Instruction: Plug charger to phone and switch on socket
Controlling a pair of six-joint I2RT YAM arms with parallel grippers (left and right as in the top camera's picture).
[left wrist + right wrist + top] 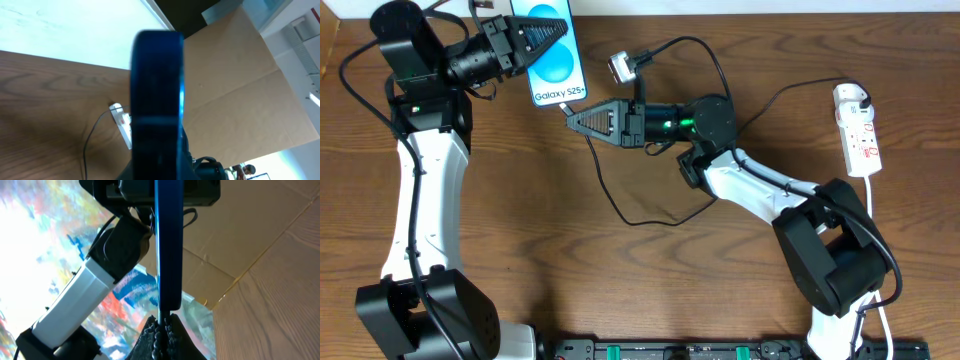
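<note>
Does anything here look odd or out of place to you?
No: the charger's cable runs to the power strip at the right edge. The left gripper holds the phone; the right gripper pinches the cable at its bottom edge.

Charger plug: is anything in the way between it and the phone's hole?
Nothing visible is in the way. The right gripper pinches the charger by its tip, right at the bottom edge of the phone, with no object between. The left gripper holds the phone up.
</note>
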